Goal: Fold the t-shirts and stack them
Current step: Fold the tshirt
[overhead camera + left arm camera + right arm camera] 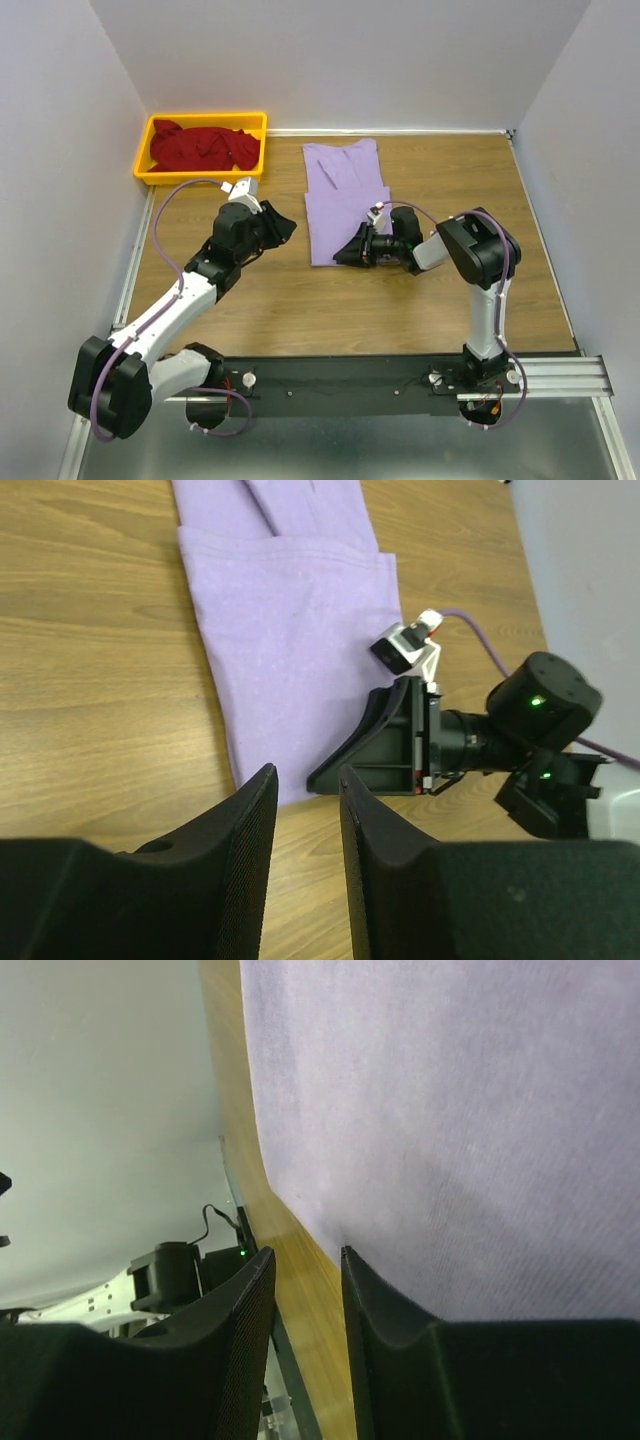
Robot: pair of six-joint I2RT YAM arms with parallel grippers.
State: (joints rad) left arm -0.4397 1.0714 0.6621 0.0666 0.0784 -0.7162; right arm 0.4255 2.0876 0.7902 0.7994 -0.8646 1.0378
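**Q:** Where do the shirts lie, and which way does the purple one run?

**A:** The purple shirt [345, 200] lies flat on the tabletop [300, 300], at the middle and toward the far edge; it is partly folded, its long axis running from far edge to near edge; the red shirt [200, 147] sits crumpled in the yellow bin [200, 119] at the far left corner, well apart.

**Q:** Which arm is nearer, and how do the two stand?

**A:** The right gripper [343, 255] is nearer; it lies low and almost level at the shirt's near hem, pointing left along it; its wrist view shows the cloth edge meeting one fingertip; the fingers are slightly parted, bare wood in the gap, nothing held. The left gripper [288, 228] hovers just beside the shirt's left edge, apart from it, pointing right toward the cloth; its fingers are likewise a little apart and empty.

**Q:** What does the coming move turn on?

**A:** Probably the near hem; it runs crosswise to the long axis, so a fold toward the far edge would call for a grip at both near corners, each arm on its own side.
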